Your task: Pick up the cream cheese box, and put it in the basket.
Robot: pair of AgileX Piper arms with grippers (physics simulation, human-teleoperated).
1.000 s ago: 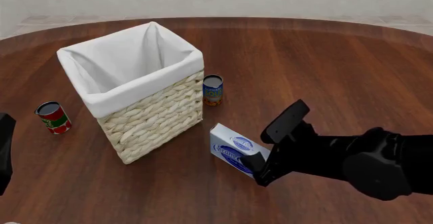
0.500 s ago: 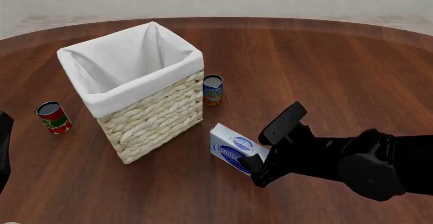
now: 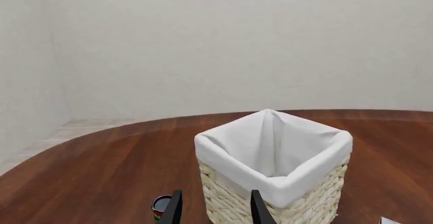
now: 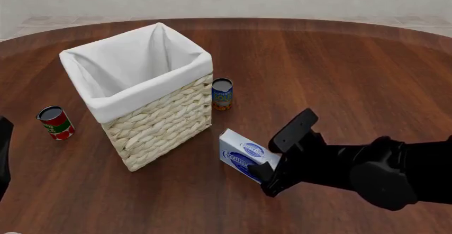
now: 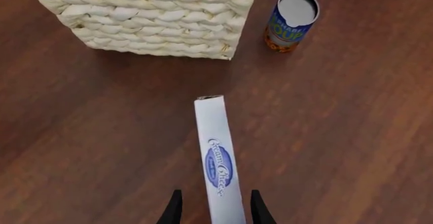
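Now 1 cream cheese box [image 4: 246,161] betw. open right jaws [image 5: 213,208], 1 basket [image 4: 157,118], 2 cans, left jaws [image 3: 213,207] open, empty.

Wooden table [image 4: 339,70] bears basket [image 4: 159,120], cream cheese box [image 4: 242,154], two cans [image 4: 222,93].

1. The right gripper [image 4: 274,157] has eased a little further left and nearer over the last second, closing in on the cream cheese box [image 4: 244,155].
2. Its jaws now straddle the box's right end, one on each side.
3. The right arm's dark bulk has followed left.
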